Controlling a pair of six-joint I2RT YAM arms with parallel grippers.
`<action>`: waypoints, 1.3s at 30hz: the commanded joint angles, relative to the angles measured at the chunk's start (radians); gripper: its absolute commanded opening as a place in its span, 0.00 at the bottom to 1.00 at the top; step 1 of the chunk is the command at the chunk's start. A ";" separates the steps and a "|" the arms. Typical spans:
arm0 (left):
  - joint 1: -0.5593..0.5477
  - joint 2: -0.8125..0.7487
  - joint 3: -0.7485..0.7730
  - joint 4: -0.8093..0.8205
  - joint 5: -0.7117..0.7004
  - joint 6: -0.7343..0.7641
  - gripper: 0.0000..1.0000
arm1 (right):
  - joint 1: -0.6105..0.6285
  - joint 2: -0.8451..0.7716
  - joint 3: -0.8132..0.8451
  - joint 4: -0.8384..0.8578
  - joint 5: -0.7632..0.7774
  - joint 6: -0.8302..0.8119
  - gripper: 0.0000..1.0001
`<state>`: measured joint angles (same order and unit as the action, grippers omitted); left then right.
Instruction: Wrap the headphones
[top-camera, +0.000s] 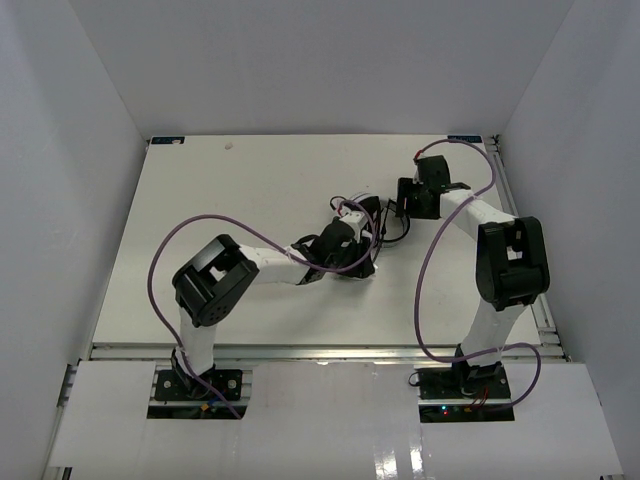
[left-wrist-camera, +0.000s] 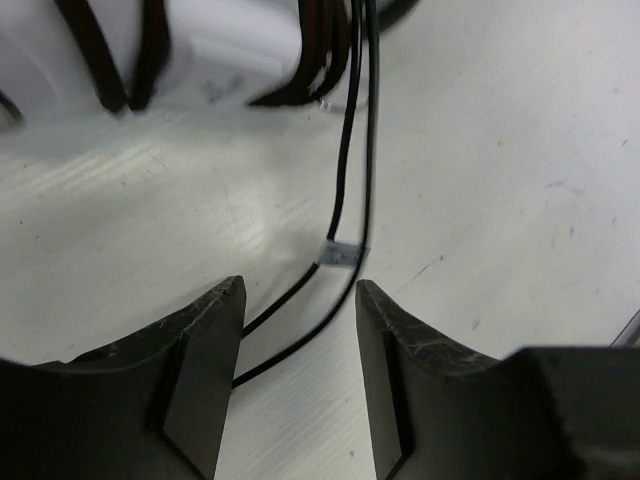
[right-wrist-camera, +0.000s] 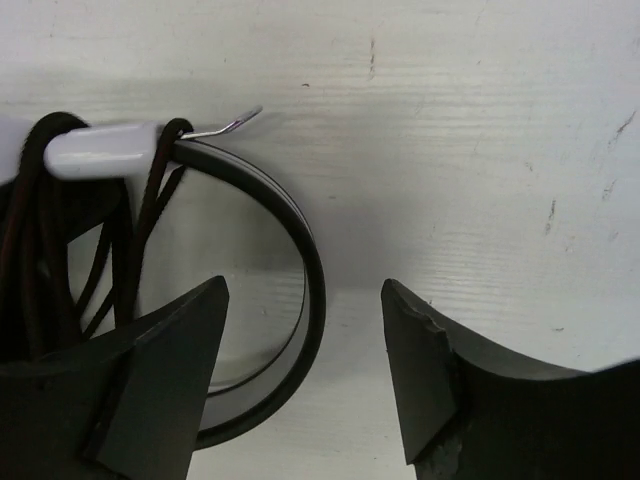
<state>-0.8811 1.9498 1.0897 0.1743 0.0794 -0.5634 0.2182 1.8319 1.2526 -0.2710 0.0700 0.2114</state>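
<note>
The headphones (top-camera: 358, 232) lie mid-table, with the thin black cord (left-wrist-camera: 345, 160) wound round them. My left gripper (top-camera: 340, 243) is just in front of them. In the left wrist view it (left-wrist-camera: 300, 290) is open, and two loose cord strands joined by a small clear clip (left-wrist-camera: 340, 252) run on the table between its fingers; a white ear cup (left-wrist-camera: 225, 50) is ahead. My right gripper (top-camera: 397, 205) is just right of the headphones. In the right wrist view it (right-wrist-camera: 305, 284) is open over the curved black headband (right-wrist-camera: 312, 250), beside a white arm (right-wrist-camera: 100, 150) with cord coils (right-wrist-camera: 55, 250) and a metal plug tip (right-wrist-camera: 235, 124).
Thick purple robot cables (top-camera: 430, 270) loop over the table beside both arms. White walls (top-camera: 60, 150) close in the table on three sides. A metal rail (top-camera: 320, 352) runs along the near edge.
</note>
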 joint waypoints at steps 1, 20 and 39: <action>-0.006 -0.073 -0.032 -0.110 -0.046 0.043 0.64 | -0.015 -0.101 -0.013 0.063 -0.008 -0.063 0.85; -0.012 -1.049 -0.371 -0.291 0.027 0.279 0.98 | -0.025 -0.935 -0.305 -0.202 -0.303 -0.434 0.90; -0.010 -1.629 -0.551 -0.559 -0.106 0.304 0.98 | -0.144 -1.046 -0.359 -0.274 -0.443 -0.553 0.90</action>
<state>-0.8886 0.3015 0.5423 -0.3591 -0.0306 -0.2815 0.0880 0.7957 0.9029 -0.5453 -0.3412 -0.3142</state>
